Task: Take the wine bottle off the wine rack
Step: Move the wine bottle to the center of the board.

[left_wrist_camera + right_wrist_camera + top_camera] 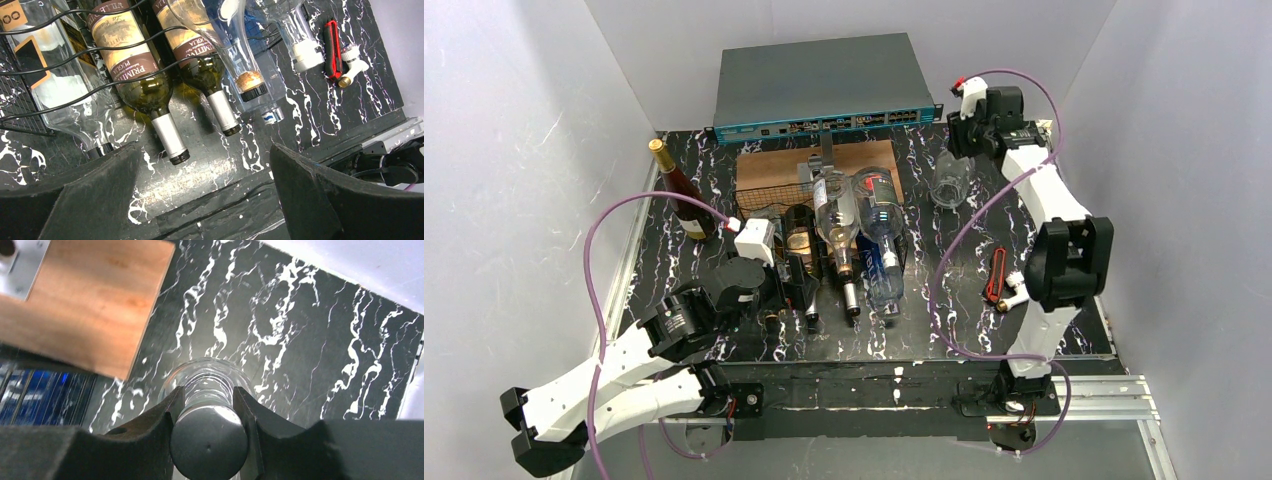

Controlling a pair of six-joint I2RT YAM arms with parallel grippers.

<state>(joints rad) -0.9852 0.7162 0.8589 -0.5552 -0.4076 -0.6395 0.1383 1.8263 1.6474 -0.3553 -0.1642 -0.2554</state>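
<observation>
In right hand: clear glass wine bottle, dark cap, upright.

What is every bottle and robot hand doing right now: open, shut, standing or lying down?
wine rack: holds several bottles.
brown-label bottles: lying in the wine rack, capped.
clear bottle: upright, off the wine rack, held by its neck.
right gripper: shut on the clear bottle.
left gripper: open, empty.
gold-capped bottle: standing upright left of the wine rack.
</observation>
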